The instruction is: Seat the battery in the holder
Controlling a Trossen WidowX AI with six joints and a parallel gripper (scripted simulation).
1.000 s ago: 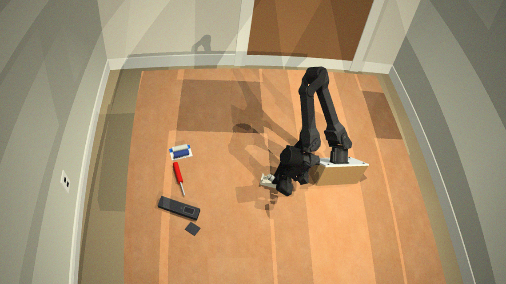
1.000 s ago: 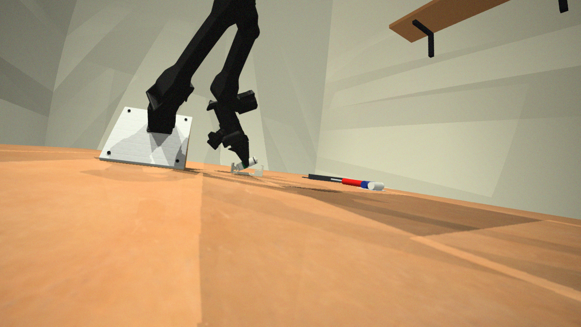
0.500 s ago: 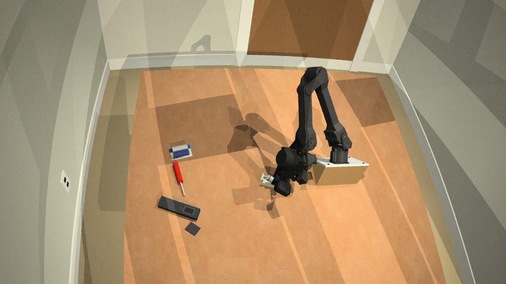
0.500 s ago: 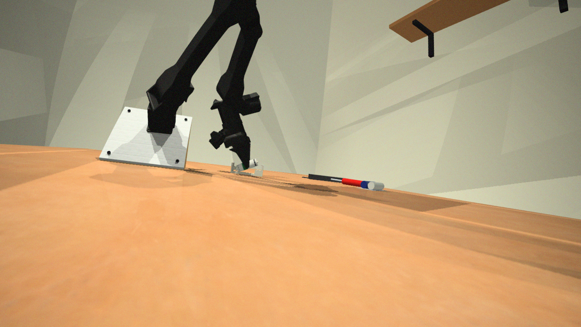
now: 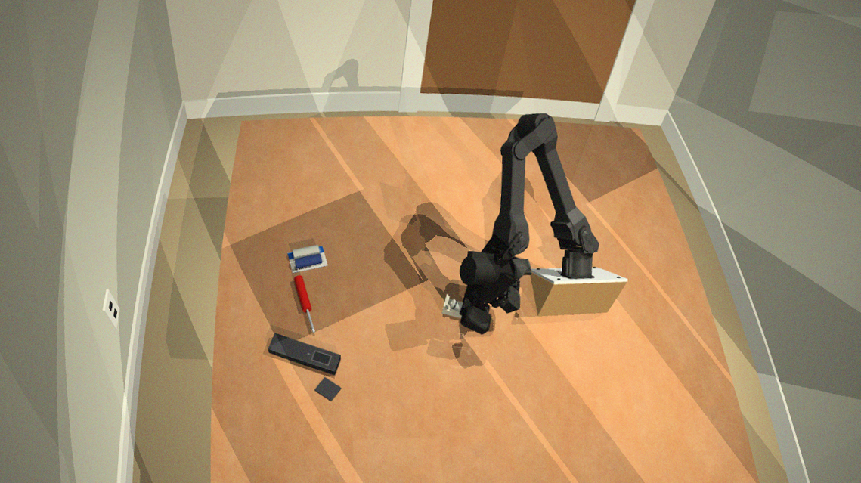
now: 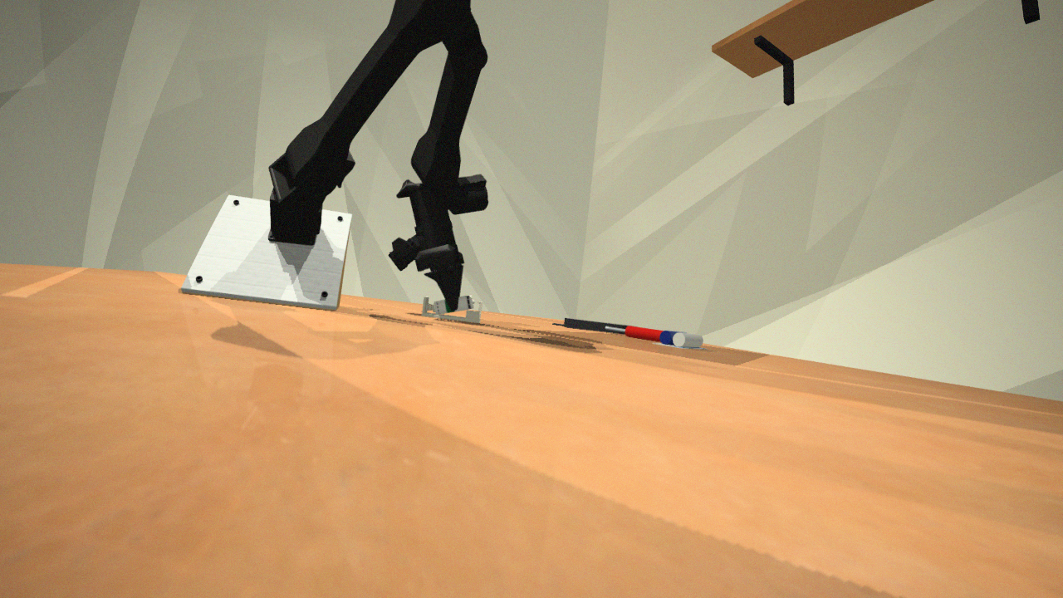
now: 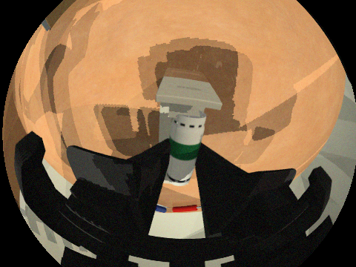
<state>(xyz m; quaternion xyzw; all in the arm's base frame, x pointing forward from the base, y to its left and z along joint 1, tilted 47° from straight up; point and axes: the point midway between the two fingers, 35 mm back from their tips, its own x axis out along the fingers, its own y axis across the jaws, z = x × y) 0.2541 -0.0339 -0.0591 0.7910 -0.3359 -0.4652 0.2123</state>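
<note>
Gripper (image 7: 179, 180): pinching the battery (image 7: 184, 147) between its two dark fingers, at the green band; tips down at the holder (image 6: 451, 307).

Battery: white, green-banded; far end runs up to the pale holder (image 7: 189, 89) in the wrist view. Whether it lies flat in the holder or tilted cannot be told.

Holder: small, pale, on the tabletop (image 5: 544, 411) just beside the arm's base block (image 5: 575, 294), near the middle of the table and well in from every edge; mostly covered by the gripper in the top view.

Open room: broad bare wood toward the near edge and the right edge.

Other items, toward the left edge, well apart from the holder: a blue and white roller on a white card (image 5: 306, 258), a red-handled screwdriver (image 5: 302, 299), a dark flat remote (image 5: 304, 353), a small dark square (image 5: 328, 389).

Hard to make out: the spring and lip of the holder; in the exterior view the holder's inside is hidden behind the fingertips, and the left-edge items overlap into one low line
</note>
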